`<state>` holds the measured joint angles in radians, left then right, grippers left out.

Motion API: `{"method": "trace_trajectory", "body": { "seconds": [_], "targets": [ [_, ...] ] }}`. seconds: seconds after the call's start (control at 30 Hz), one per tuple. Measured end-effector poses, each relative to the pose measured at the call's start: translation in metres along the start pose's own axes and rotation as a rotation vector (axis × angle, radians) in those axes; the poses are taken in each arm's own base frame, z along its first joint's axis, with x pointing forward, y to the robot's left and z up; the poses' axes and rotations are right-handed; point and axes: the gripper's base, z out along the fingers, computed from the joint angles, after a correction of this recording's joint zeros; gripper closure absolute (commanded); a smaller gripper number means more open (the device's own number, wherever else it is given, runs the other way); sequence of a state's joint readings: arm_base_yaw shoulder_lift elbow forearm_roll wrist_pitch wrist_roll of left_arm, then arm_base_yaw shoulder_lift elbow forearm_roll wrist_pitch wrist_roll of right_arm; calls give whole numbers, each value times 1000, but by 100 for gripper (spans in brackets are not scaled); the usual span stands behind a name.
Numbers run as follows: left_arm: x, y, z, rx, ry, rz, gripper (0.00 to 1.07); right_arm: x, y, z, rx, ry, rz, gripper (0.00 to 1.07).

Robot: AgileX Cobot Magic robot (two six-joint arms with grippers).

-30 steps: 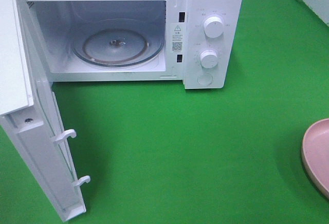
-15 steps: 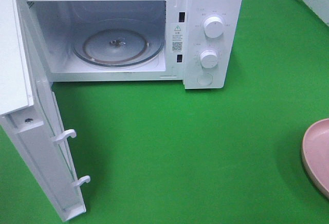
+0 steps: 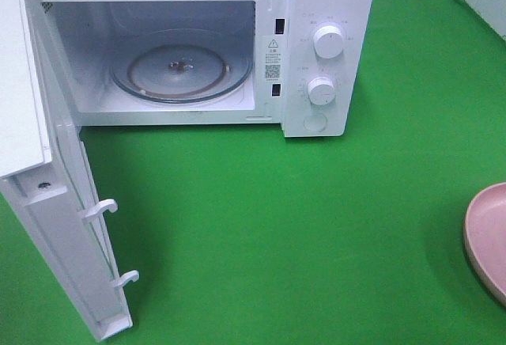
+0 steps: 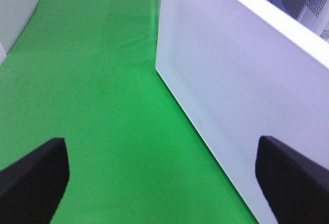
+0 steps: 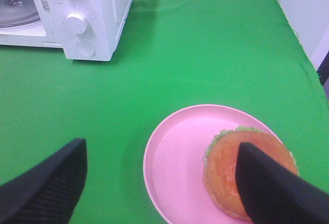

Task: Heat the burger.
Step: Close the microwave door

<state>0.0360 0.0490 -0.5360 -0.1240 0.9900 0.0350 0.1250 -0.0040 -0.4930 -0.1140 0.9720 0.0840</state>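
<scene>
My right fingers (image 5: 259, 183) stand wide, holding nothing, the burger (image 5: 231, 175) just beneath on the pink plate (image 5: 175, 162); my left fingers (image 4: 31, 175), spread and empty, hang farther off by the microwave door (image 4: 231, 95).

Burger (image 5: 241, 175) on plate (image 5: 175, 157) — microwave (image 3: 316, 13) well apart, door (image 3: 63, 250) swung left.

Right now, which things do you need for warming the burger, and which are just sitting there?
Needed: burger; microwave, door open; glass turntable; right gripper, open above the plate.

Just there: pink plate under the burger; green cloth.
</scene>
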Motion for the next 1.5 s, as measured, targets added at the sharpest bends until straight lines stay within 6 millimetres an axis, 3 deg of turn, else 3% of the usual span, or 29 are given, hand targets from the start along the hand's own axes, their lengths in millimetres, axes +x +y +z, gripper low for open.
{"method": "trace_trajectory", "body": {
  "seconds": [0.03, 0.07, 0.1, 0.17, 0.2, 0.23, 0.27, 0.3, 0.33, 0.37, 0.4, 0.43, 0.47, 0.5, 0.83, 0.93, 1.07, 1.17, 1.5],
  "targets": [
    [0, 0, 0, 0, 0, 0, 27, 0, 0, 0, 0, 0, 0, 31],
    [-6, 1, 6, -3, -4, -4, 36, 0, 0, 0, 0, 0, 0, 31],
    [-6, 1, 6, -3, -4, -4, 36, 0, 0, 0, 0, 0, 0, 31],
    [-13, 2, 17, -6, 29, -11, 49, 0, 0, 0, 0, 0, 0, 31],
    [-13, 2, 17, -6, 29, -11, 49, 0, 0, 0, 0, 0, 0, 31],
    [-17, 3, 26, -9, 59, -15, 57, 0, 0, 0, 0, 0, 0, 31],
    [-17, 3, 26, -9, 59, -15, 57, 0, 0, 0, 0, 0, 0, 31],
    [-22, 4, 35, -12, 80, -20, 67, 0, 0, 0, 0, 0, 0, 31],
    [-22, 4, 35, -12, 80, -20, 67, 0, 0, 0, 0, 0, 0, 31],
    [-24, 5, 45, -16, 89, -26, 81, 0, 0, 0, 0, 0, 0, 31],
    [-24, 5, 45, -16, 89, -26, 81, 0, 0, 0, 0, 0, 0, 31],
    [-24, 6, 55, -17, 99, -35, 95, 0, 0, 0, 0, 0, 0, 31],
    [-24, 6, 55, -17, 99, -35, 95, 0, 0, 0, 0, 0, 0, 31],
    [-21, 7, 66, -19, 119, -44, 105, 0, 0, 0, 0, 0, 0, 31],
    [-15, 17, 117, -60, 37, -58, 107, 0, 0, 0, 0, 0, 0, 31],
    [-15, 18, 121, -65, 17, -58, 107, 0, 0, 0, 0, 0, 0, 31],
    [-4, 24, 146, -96, -34, -61, 107, 0, 0, 0, 0, 0, 0, 31],
    [-3, 25, 150, -101, -44, -61, 107, 0, 0, 0, 0, 0, 0, 31],
    [1, 30, 189, -121, -93, 1, 107, 0, 0, 0, 0, 0, 0, 31]
  ]
}}
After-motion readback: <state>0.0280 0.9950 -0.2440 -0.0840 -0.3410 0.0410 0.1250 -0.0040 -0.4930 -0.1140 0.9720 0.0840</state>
